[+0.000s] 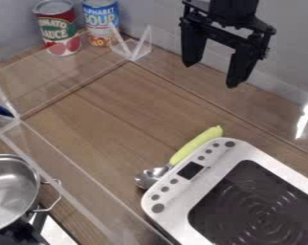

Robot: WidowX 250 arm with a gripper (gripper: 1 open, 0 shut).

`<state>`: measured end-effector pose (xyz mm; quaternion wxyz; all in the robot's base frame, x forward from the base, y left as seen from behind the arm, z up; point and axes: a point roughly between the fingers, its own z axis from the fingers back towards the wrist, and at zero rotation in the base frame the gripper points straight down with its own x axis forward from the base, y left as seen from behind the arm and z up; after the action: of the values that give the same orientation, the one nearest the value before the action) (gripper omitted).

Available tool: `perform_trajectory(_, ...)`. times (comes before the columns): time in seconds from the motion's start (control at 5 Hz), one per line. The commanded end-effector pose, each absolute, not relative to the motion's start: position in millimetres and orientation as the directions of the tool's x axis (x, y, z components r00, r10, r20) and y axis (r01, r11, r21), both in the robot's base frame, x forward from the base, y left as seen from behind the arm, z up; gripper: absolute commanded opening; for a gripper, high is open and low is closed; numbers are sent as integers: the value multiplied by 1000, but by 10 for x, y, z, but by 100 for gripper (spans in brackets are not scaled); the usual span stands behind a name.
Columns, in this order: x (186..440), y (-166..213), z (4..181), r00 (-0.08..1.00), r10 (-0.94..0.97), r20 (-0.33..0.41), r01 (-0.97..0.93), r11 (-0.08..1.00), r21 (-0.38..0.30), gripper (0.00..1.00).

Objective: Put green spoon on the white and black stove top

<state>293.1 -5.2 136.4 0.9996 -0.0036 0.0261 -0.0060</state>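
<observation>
The green spoon (183,158) lies on the wooden table against the upper left edge of the stove top, its yellow-green handle pointing up right and its silver bowl at the lower left. The white and black stove top (240,198) fills the lower right corner, a button panel along its upper left edge. My gripper (211,65) hangs at the top of the view, well above and behind the spoon, pointing down. Its two black fingers stand apart with nothing between them.
A steel pot (9,194) sits at the lower left edge. Two cans (57,26) stand in the back left corner. A clear plastic barrier (67,91) runs across the table from the left toward the cans.
</observation>
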Motion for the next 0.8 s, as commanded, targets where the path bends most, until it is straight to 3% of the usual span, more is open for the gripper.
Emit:
perform_trajectory(0.0,2839,-23,1226,998,-6,-56,5,1000,-12,100)
perform_trajectory(0.6,2615,-93,485,979,-200,-41,198,979,-43,100)
